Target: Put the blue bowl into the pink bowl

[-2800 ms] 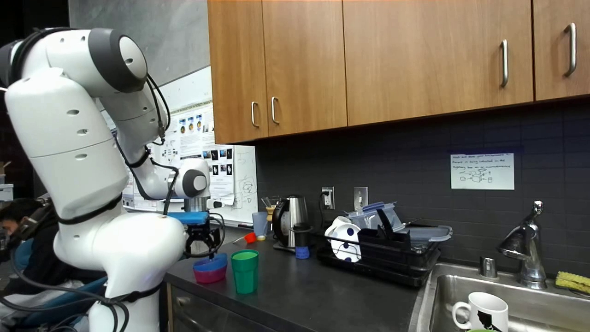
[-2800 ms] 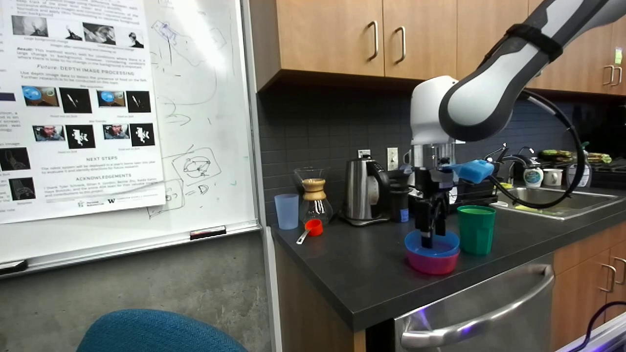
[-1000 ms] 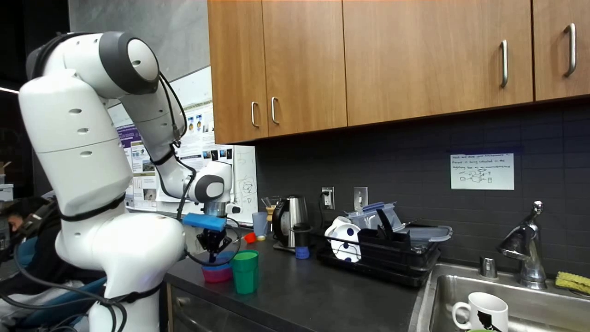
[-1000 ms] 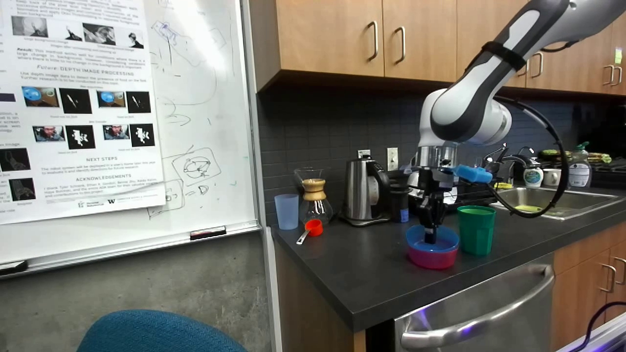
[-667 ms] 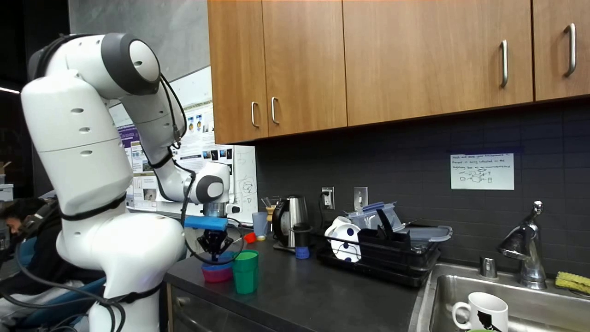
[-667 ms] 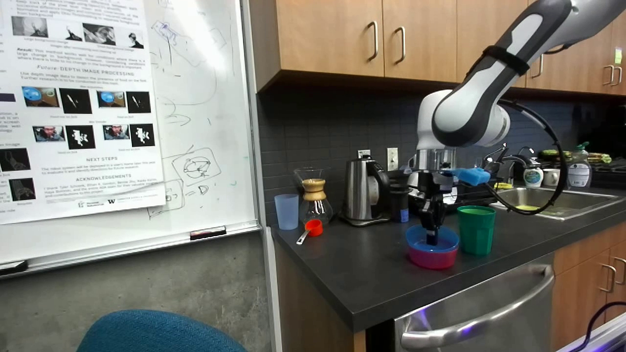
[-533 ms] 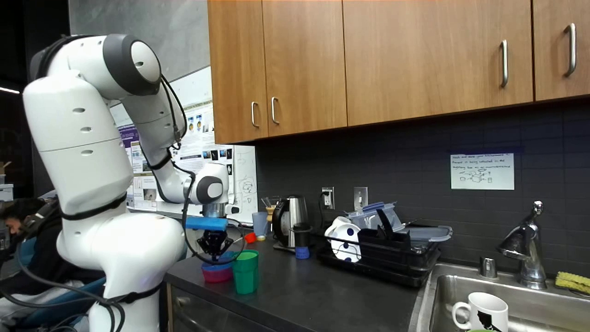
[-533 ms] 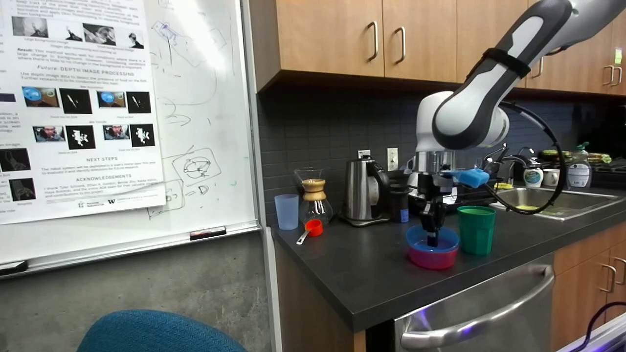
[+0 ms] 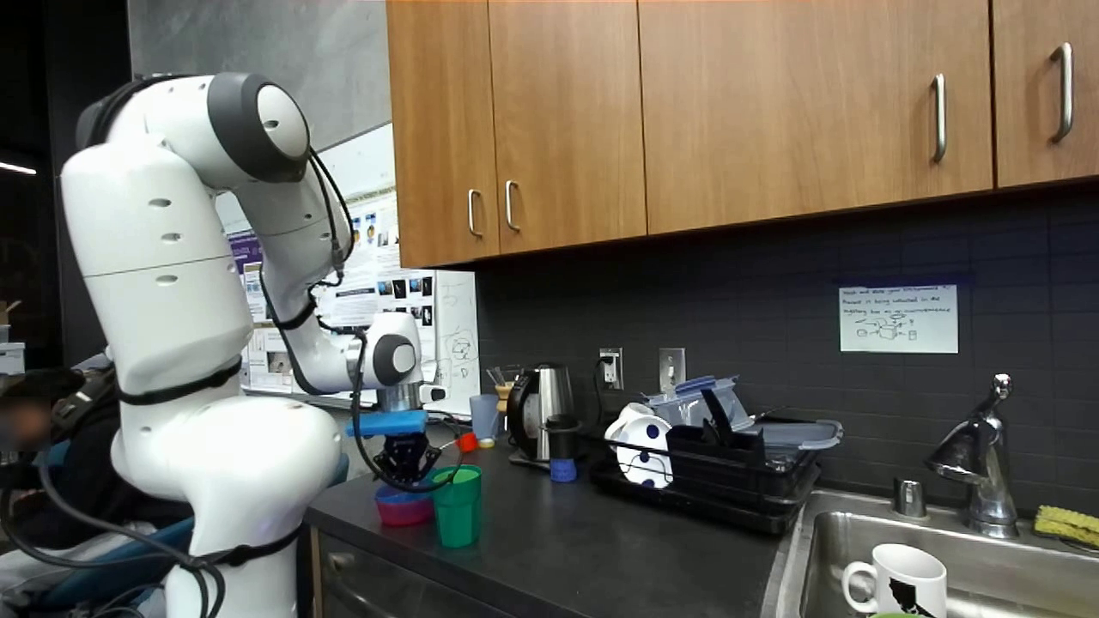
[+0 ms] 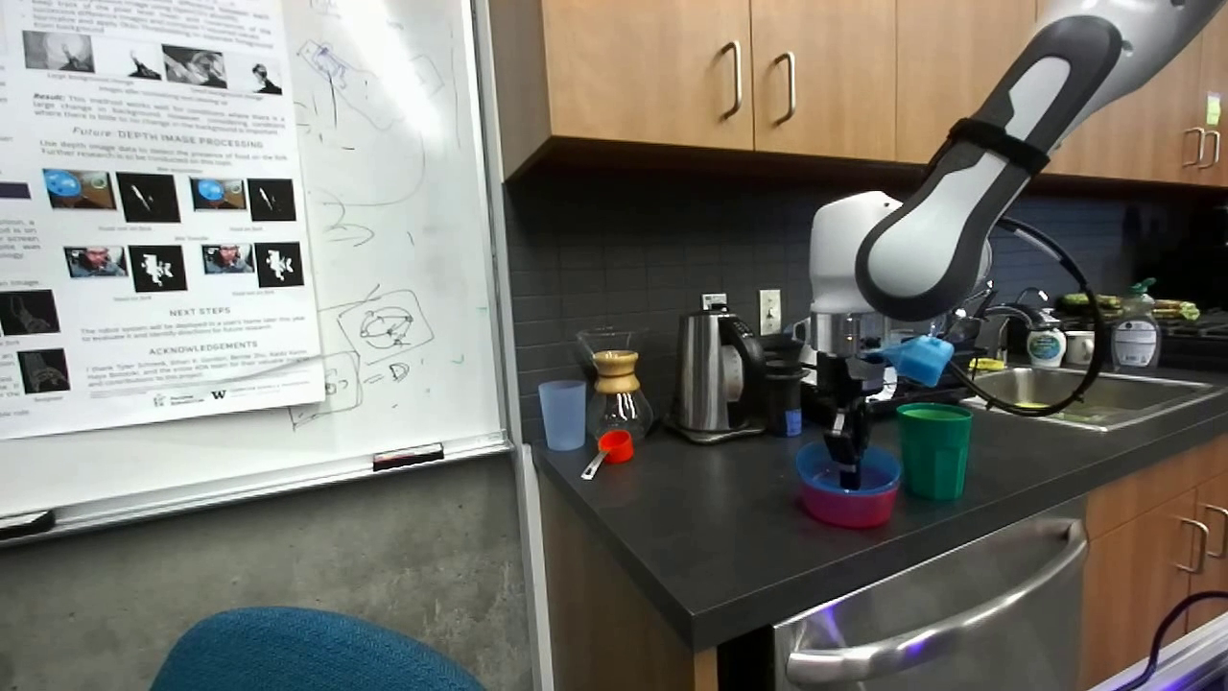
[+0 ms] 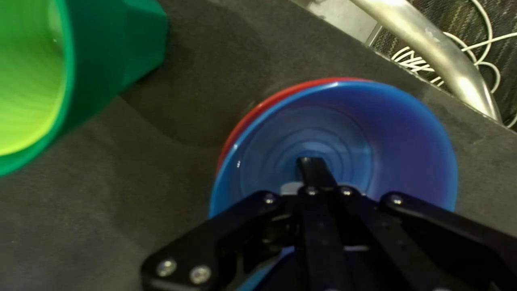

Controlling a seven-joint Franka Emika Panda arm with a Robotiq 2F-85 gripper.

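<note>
The blue bowl [image 11: 412, 149] sits inside the pink bowl [image 10: 849, 509], its rim standing above the pink one. In the wrist view a reddish crescent of the pink bowl's rim [image 11: 278, 98] shows along the upper left of the blue rim; the rest is covered. My gripper [image 11: 311, 163] points down into the blue bowl, jaws together, with nothing seen between them. In an exterior view its fingertips [image 10: 850, 477] are inside the blue bowl near its floor; whether they touch it I cannot tell. Elsewhere the blue bowl [image 9: 389, 496] is partly hidden behind the gripper and cable.
A green cup [image 10: 935, 451] stands close beside the bowls. The counter edge with the dishwasher handle [image 11: 436, 48] lies near on the other side. Farther back are a red scoop [image 10: 616, 445], a kettle [image 10: 705, 379] and a dish rack [image 9: 713, 472].
Compared with about three seconds ago, both bowls have shifted slightly back from the counter's front edge. Over the last second the arm has come lower, while the gripper stays shut inside the blue bowl.
</note>
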